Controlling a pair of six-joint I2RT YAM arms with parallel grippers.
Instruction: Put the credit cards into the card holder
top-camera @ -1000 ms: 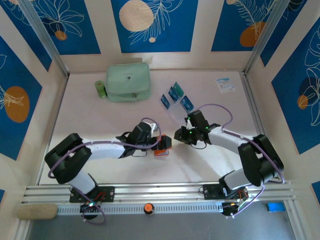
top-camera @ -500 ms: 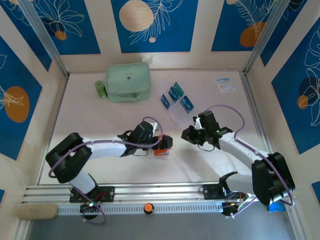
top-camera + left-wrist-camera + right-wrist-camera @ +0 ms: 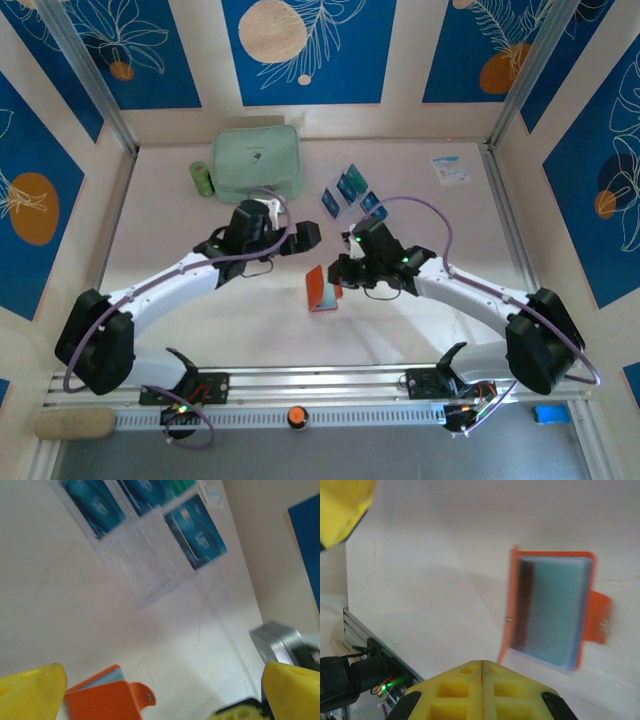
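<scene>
The orange card holder lies on the table, apart from both grippers, with teal credit cards tucked inside it. Its snap tab sticks out to one side. More teal credit cards stand in the clear rack further back. My left gripper hangs above and behind the card holder, its yellow fingers spread wide open with nothing between them. My right gripper is shut with nothing in it. It sits just right of the card holder.
At the back left are a mint-green zip pouch and a small green roll. A white-and-blue leaflet lies at the back right. A metal rail runs along the near edge.
My left gripper drew back from the card holder and up to the left. The card holder still lies on the table. My right gripper closed and swung left towards it.
</scene>
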